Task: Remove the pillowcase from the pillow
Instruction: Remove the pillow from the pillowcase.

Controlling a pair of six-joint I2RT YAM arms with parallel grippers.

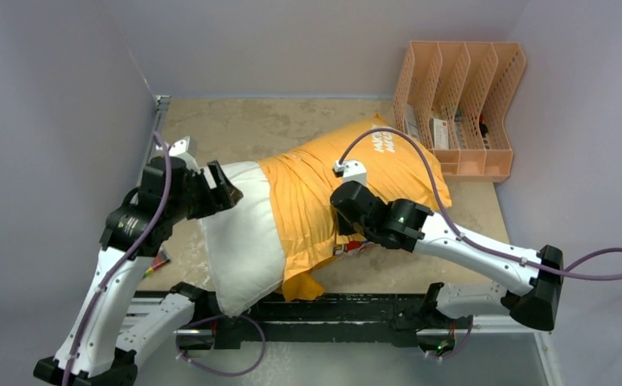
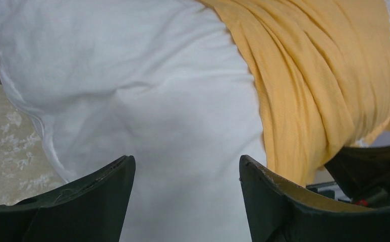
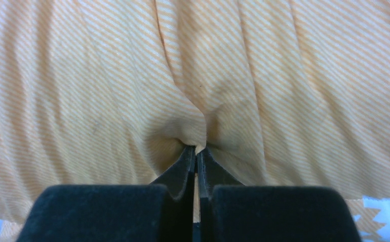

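The white pillow (image 1: 243,233) lies across the table middle, its left half bare. The orange-yellow pillowcase (image 1: 315,193) covers its right half, bunched in folds, with white lettering near the far right corner. My left gripper (image 1: 228,186) is open at the pillow's bare left end; in the left wrist view its fingers (image 2: 107,191) stand wide apart over the white pillow (image 2: 157,101), beside the pillowcase (image 2: 324,75). My right gripper (image 1: 341,207) is shut on a pinched fold of the pillowcase (image 3: 198,101) near its middle; the right wrist view shows fabric gathered between the fingertips (image 3: 197,149).
A peach desk organiser (image 1: 460,104) with several slots stands at the back right, close to the pillowcase's far corner. A black rail (image 1: 331,310) runs along the near table edge, with the pillow's near end overhanging it. Grey walls close in the left and back.
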